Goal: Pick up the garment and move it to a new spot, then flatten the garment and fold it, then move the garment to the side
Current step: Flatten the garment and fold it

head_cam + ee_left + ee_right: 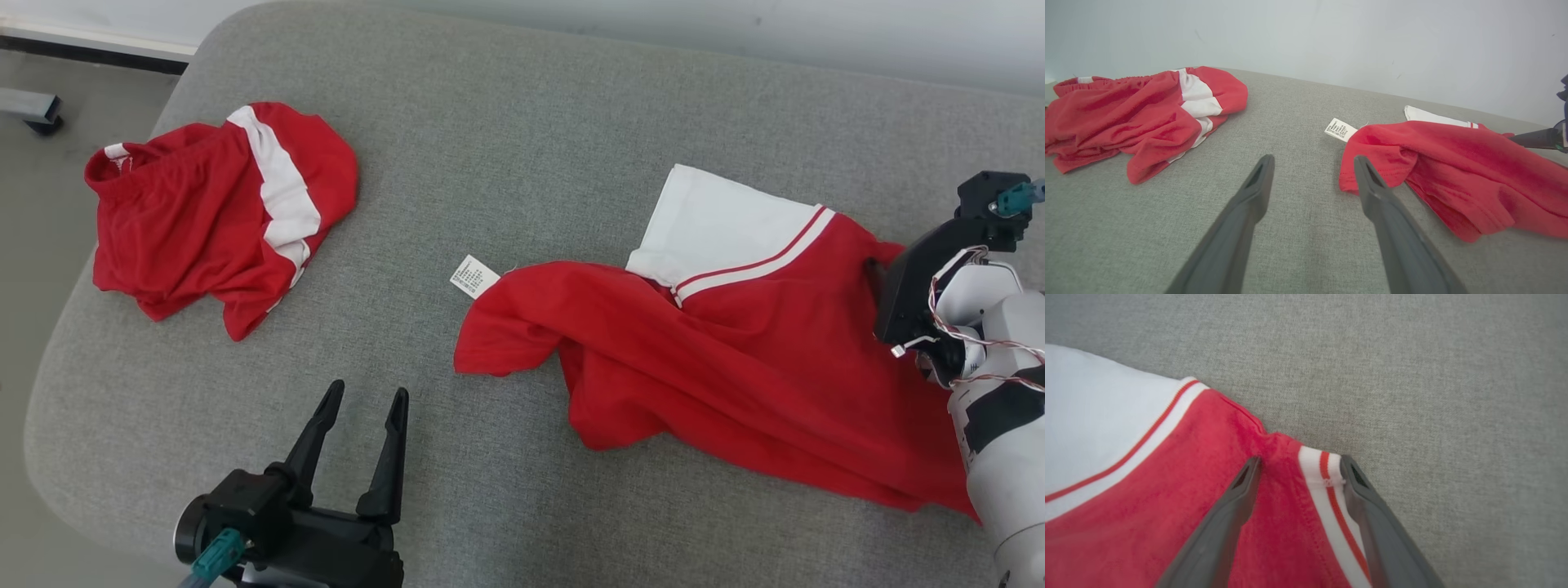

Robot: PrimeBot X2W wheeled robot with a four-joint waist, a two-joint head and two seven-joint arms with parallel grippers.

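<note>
With right end effector (pixel 1299 461) spread astride the red shirt (pixel 1188 490), risks pinching one layer and bunching it; left end effector (pixel 367 392) likewise apart.

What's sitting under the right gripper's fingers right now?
Under the open right gripper lies the red garment, its white-and-red striped trim between the fingers. The grey cushion beneath that fabric is covered, so not visible there.
</note>
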